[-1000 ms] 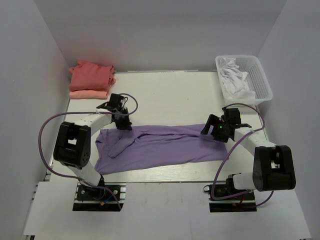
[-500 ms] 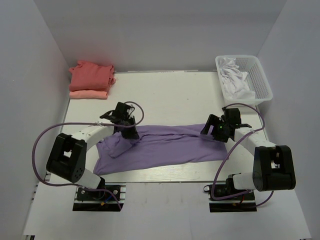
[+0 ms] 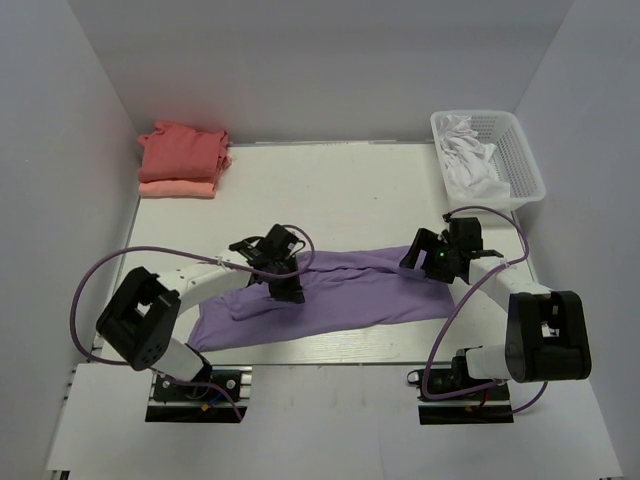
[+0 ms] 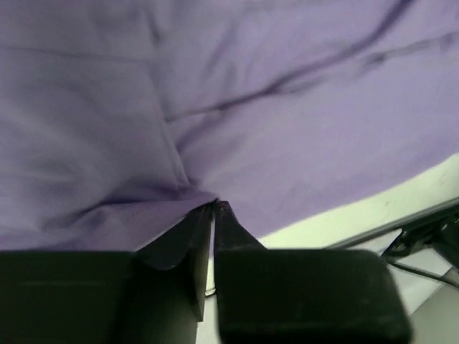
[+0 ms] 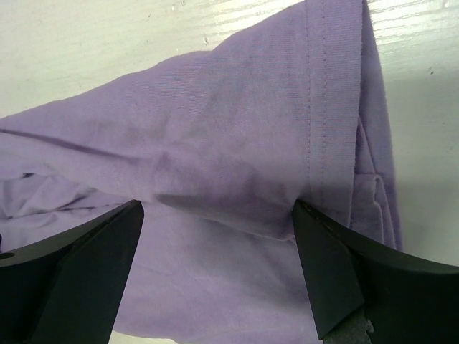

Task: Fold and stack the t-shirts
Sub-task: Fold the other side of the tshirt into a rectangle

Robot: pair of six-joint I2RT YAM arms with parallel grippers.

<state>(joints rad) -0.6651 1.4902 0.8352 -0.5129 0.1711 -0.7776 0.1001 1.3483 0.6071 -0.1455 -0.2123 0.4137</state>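
The white surface [image 3: 370, 190] is seen from above, with both arms bolted at its near edge. The purple shirt [image 3: 370, 300] is spread crosswise over the near half, between the two arms, as a long creased band. Its left part is bunched and folded over on itself, and its right end is finished by a stitched hem. A white basket [image 3: 523, 165] is set at the far right corner, and white cloth [image 3: 470, 170] is heaped in it. At the far left corner a folded red shirt [image 3: 183, 148] is laid on top of a folded pink shirt [image 3: 175, 188], well apart from the purple one. The left pincer [image 3: 290, 290] is lowered onto the purple shirt, left of its middle. In the wrist view its fingers [image 4: 237, 236] are seen almost together, parted by a thin slit, and a ridge of cloth is drawn right up to their tips. Whether cloth is gripped there cannot be told. The right pincer [image 3: 415, 262] is held over the shirt's right end, released, its fingers [image 5: 79, 272] spread wide, with the cloth lying beneath them.
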